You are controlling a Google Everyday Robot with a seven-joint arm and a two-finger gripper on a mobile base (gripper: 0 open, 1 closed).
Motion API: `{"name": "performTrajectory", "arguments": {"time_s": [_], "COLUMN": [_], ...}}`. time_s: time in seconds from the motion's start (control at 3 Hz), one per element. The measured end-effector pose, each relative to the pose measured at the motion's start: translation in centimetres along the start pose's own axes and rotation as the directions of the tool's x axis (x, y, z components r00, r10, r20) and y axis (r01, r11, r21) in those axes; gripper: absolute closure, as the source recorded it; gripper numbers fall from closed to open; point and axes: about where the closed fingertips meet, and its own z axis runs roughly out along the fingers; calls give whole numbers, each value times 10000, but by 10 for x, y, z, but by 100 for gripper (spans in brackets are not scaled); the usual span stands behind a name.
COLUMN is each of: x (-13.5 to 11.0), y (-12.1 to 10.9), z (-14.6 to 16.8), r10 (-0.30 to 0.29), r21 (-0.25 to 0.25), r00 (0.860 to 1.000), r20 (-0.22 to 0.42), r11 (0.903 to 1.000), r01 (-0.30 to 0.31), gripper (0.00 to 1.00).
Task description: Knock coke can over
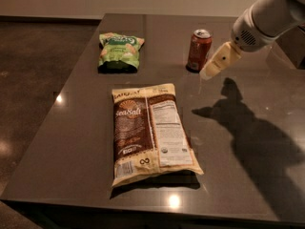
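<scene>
**Dim overhead light, hard shadows, small glints**

The scene is lit dimly and warmly from above. Small bright glints are mirrored in the dark glossy table at left centre and near the lower edge of the frame. The gripper, seen at upper right just beside the coke can, is brightly lit. A large dark shadow of it and of the arm is thrown across the right of the table. A narrow shadow is cast under the lower edge of the brown snack bag.

One camera looks down across the table from its near edge — fairly close — gripper at upper right.
</scene>
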Motion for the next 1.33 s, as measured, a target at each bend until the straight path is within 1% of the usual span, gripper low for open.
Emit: {"name": "performTrajectory", "arguments": {"time_s": [0.33,0.67,1.0,1.33], "x": [-14,-25,-33,-42], "y": [-21,-37,-53,-61], "z": [28,47,64,76], "r10": [602,1052,1634,2018], "r21": [257,308,298,117], "r00": [9980,9938,9856,9774], "r20": [174,352,429,625], "r11": [9978,9939,9859,9791], "r01": [-607,-1063,-1647,-2029], "gripper": [0,0,0,0]}}
